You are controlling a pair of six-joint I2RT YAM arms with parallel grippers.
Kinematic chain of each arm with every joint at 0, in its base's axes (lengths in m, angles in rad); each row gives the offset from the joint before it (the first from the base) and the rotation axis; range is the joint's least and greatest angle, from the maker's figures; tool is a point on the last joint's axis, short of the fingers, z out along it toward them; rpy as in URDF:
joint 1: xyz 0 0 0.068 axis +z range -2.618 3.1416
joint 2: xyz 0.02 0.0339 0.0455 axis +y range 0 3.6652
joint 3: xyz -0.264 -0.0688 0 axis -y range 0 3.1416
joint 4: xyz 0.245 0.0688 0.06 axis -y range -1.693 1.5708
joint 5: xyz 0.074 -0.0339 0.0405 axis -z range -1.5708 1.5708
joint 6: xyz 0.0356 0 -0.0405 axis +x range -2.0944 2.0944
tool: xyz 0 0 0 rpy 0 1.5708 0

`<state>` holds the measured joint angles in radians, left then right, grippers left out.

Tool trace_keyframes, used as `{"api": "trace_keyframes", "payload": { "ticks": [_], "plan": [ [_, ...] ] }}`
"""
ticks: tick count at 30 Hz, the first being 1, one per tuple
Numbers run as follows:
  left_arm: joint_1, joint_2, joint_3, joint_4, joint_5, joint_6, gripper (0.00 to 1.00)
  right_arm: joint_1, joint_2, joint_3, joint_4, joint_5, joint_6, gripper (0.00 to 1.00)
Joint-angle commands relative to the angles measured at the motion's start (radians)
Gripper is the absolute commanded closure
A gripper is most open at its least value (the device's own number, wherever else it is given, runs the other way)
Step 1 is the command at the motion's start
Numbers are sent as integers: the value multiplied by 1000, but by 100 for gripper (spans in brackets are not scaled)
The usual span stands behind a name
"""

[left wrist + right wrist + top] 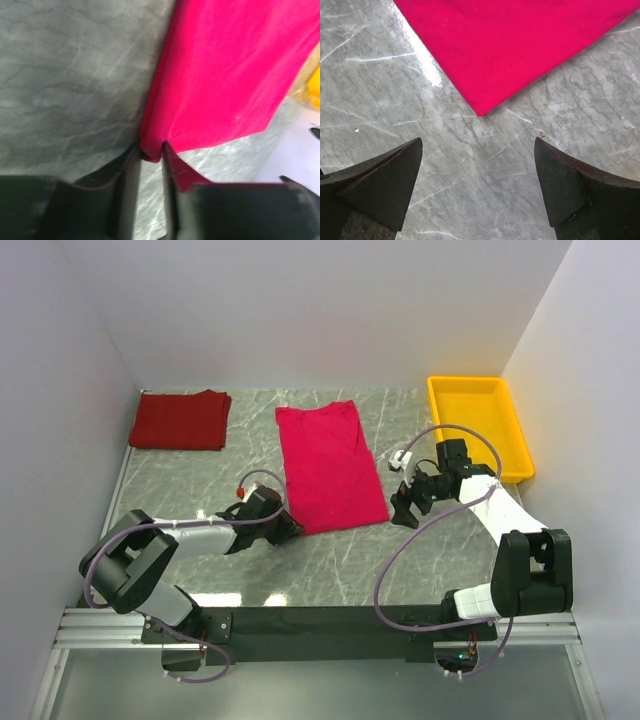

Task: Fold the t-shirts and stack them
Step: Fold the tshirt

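A bright crimson t-shirt (328, 466) lies folded into a long strip in the middle of the table. A darker red t-shirt (181, 420) lies folded at the back left. My left gripper (292, 528) is closing on the crimson shirt's near left corner (151, 151), with the cloth between its fingertips. My right gripper (404, 510) is open and empty, hovering just short of the shirt's near right corner (481, 111), which lies flat on the marble.
A yellow plastic tray (479, 425) stands at the back right, beside the right arm. Grey marble tabletop (340, 565) lies between the shirt and the arm bases. White walls close in the left, back and right sides.
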<state>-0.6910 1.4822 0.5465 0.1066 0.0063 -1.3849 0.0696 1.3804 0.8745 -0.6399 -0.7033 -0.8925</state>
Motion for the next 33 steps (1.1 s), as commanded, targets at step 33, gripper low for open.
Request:
{"api": "trace_keyframes", "payload": {
  "ticks": [33],
  "plan": [
    [-8,-53,36,-33,50,64,99,265,201,31,147,232,-408,24]
  ]
}}
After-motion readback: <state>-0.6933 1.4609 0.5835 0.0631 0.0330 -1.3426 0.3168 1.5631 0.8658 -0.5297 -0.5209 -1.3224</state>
